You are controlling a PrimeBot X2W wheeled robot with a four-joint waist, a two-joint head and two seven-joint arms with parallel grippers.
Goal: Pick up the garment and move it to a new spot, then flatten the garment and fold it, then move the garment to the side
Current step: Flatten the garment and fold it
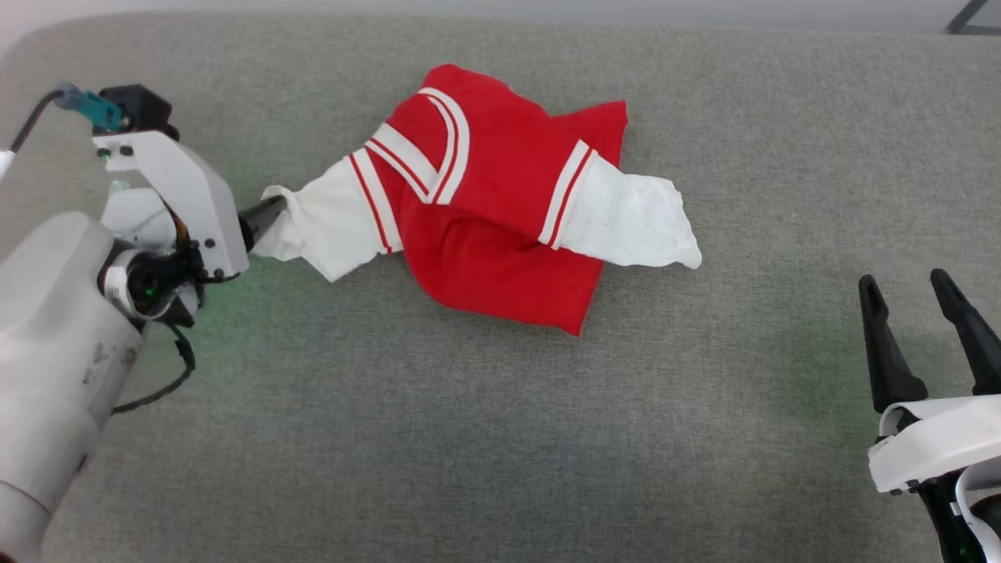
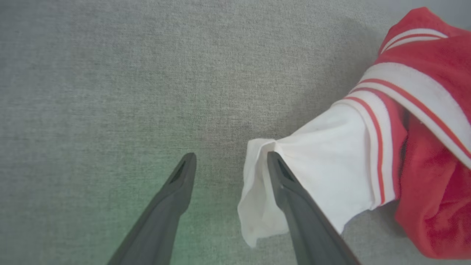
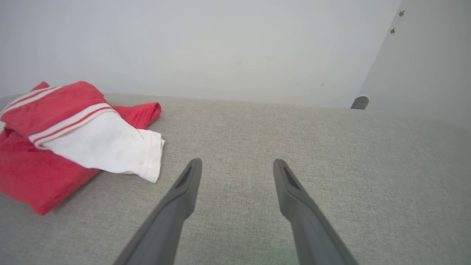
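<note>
The garment is a red shirt with white sleeves and red-white striped trim, lying crumpled on the grey cloth surface. My left gripper is at the cuff of its left-hand white sleeve. In the left wrist view that gripper stands open; the cuff rests against one finger and is not pinched. The garment spreads off to the right there. My right gripper is open at the lower right, well clear of the shirt. Its wrist view shows the open gripper over bare cloth, with the garment at the left.
The grey cloth surface runs wide on all sides of the shirt. A pale wall rises behind its far edge. A dark frame piece shows at the top right corner.
</note>
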